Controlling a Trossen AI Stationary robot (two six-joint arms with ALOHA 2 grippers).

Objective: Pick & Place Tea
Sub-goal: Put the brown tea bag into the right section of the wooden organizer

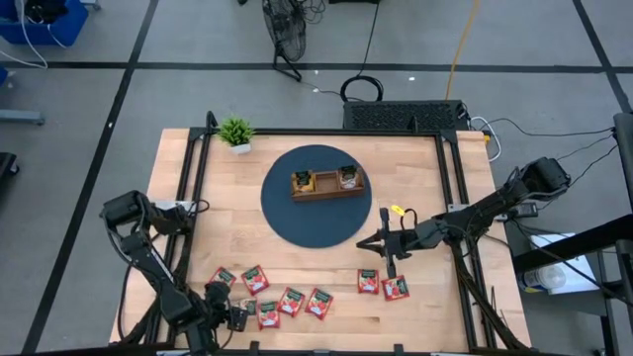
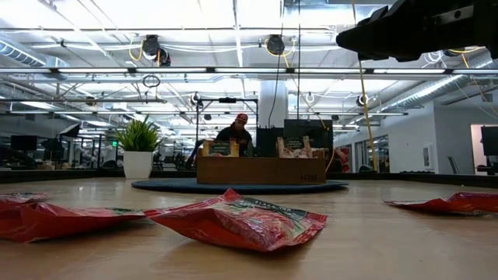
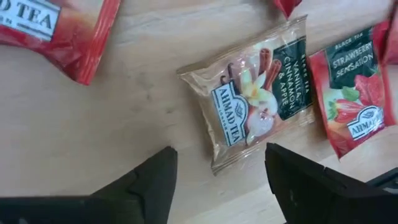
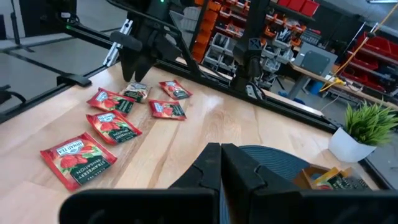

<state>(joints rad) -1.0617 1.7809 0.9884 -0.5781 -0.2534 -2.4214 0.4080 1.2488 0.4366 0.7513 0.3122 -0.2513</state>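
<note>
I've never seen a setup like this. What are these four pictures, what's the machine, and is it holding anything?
It is a robot with two dark arms at a wooden table. One picture looks down from above, one looks level across the tabletop, and two come from cameras on the arms' wrists. On the table lie small tea packets, mostly red, plus a round dark mat carrying a wooden tray and a little potted plant. The left tool stands open just above a pale vanilla and cinnamon packet, holding nothing. The right tool is shut and empty, near the mat.
</note>
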